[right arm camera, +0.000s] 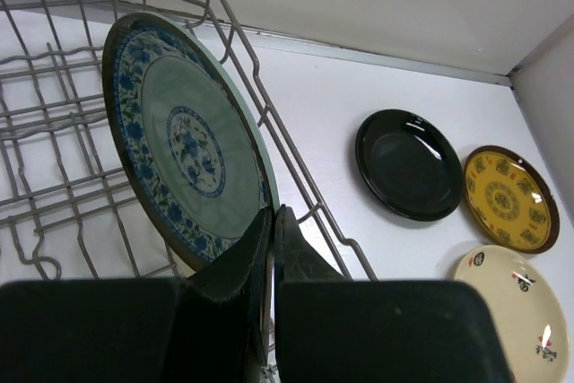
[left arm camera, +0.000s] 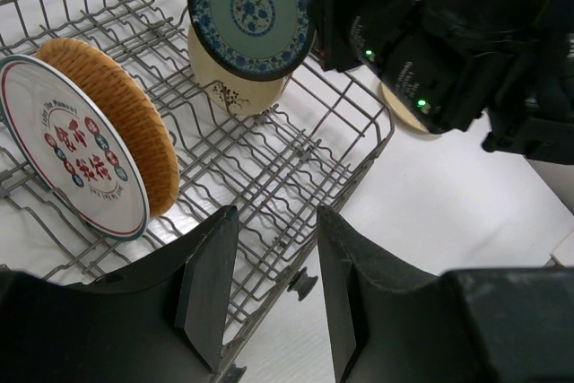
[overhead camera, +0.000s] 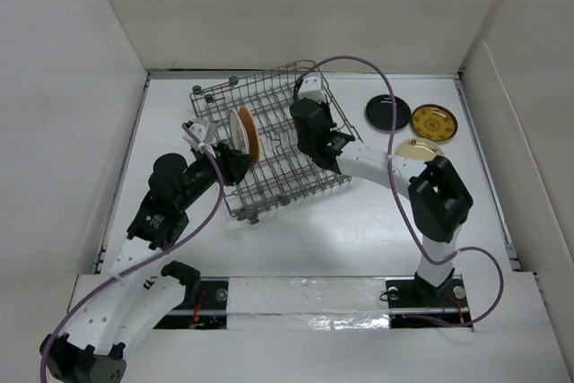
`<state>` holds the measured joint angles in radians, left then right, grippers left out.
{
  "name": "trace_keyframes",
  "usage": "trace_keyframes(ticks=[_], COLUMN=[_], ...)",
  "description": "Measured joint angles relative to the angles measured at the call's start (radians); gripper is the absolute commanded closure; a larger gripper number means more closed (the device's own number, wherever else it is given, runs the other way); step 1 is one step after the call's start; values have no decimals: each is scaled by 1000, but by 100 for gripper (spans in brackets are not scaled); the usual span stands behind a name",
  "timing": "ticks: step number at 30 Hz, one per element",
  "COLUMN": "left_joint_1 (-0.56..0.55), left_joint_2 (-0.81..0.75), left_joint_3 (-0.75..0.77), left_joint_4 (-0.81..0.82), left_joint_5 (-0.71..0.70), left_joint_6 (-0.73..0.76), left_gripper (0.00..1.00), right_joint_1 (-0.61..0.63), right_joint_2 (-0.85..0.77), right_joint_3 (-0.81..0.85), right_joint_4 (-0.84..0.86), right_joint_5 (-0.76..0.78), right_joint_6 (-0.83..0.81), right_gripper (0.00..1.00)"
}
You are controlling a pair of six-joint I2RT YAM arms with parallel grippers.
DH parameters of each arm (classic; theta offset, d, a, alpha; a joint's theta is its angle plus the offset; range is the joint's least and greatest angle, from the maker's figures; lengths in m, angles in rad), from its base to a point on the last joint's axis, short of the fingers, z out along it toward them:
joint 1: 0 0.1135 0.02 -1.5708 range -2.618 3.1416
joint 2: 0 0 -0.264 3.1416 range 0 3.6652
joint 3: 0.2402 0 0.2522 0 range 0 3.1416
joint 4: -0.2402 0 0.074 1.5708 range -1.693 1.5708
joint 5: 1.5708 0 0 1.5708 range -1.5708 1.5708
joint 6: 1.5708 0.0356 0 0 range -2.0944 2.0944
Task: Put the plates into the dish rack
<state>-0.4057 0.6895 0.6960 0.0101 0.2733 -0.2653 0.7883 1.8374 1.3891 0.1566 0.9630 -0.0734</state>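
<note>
Teal patterned plate [right arm camera: 184,145]: stands on edge directly above the right hand [right arm camera: 272,221], pinched at its lower rim, face turned to that hand's left. The hand is clenched on the rim, finger pads pressed together with only the plate's edge between them. An edge grip suits the job, since the plate has to drop upright between tines.

Plate hangs over the dish rack [overhead camera: 300,190], inside its side wall; I cannot tell whether its bottom touches the wire.

Already racked, ahead and left of the left hand [left arm camera: 273,217]: an orange woven-look plate [left arm camera: 134,118] and a white plate with red characters [left arm camera: 76,154], leaning together on edge.

Left hand: released, fingers part-spread above the rack's near rim, nothing between them. Judgement: parked there, not steadying the rack.

Still flat on the desk [overhead camera: 359,221], off to the right hand's right: black plate [right arm camera: 408,163], yellow plate [right arm camera: 509,196], cream plate [right arm camera: 511,307]. Judgement: roughly halfway
</note>
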Motion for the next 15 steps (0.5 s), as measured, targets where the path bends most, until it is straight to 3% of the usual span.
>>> trace_keyframes(ticks=[15], left_joint_1=[0], left_joint_2=[-11], left_joint_3=[0], left_joint_4=[0], left_joint_5=[0], left_joint_6=[0], left_gripper=[62], right_joint_1=[48], right_joint_2=[187], right_joint_3=[98], right_joint_4=[-77], right_joint_5=[54], right_joint_6=[3], right_gripper=[100])
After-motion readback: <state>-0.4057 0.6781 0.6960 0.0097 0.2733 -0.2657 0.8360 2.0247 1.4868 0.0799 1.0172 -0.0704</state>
